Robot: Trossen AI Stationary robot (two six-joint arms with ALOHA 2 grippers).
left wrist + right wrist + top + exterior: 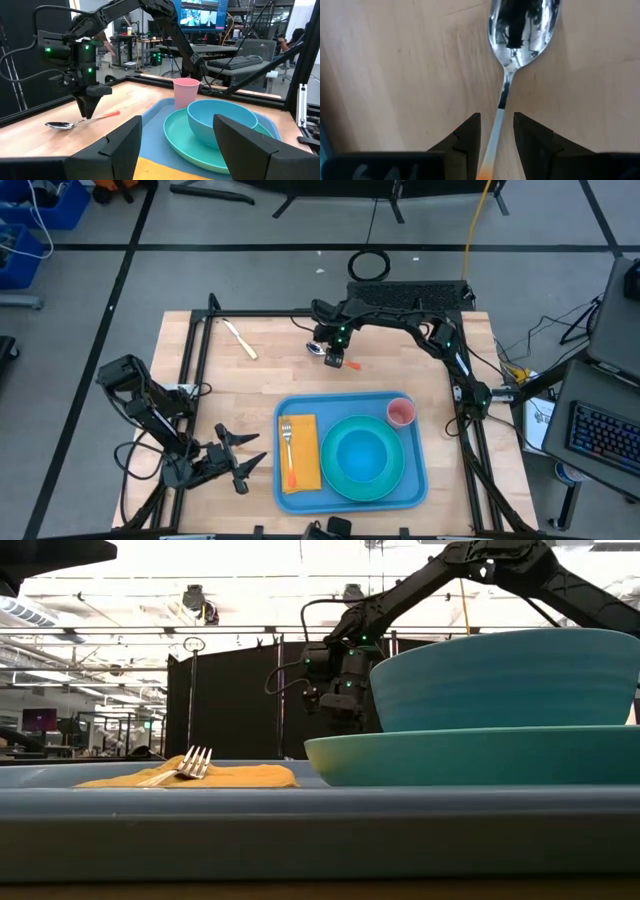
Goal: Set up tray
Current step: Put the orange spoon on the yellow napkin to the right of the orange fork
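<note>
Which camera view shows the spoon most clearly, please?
The right wrist view: the spoon fills the picture, its handle between the right gripper fingers. The left wrist view shows it small, lying on the table. The high view mostly hides it under the gripper. The low view does not show it.

On the wooden surface (pixel 270 380), the blue tray (pixel 415 470) holds a teal plate (pixel 340 480), bowl (pixel 362 455), pink cup (pixel 401 412), and napkin (pixel 305 465) with fork (pixel 288 445).

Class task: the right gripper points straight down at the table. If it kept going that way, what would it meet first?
Most likely the spoon: the right gripper hangs open with the spoon's handle between its fingers. Just under that lies the wooden table; how much gap remains is unclear.
</note>
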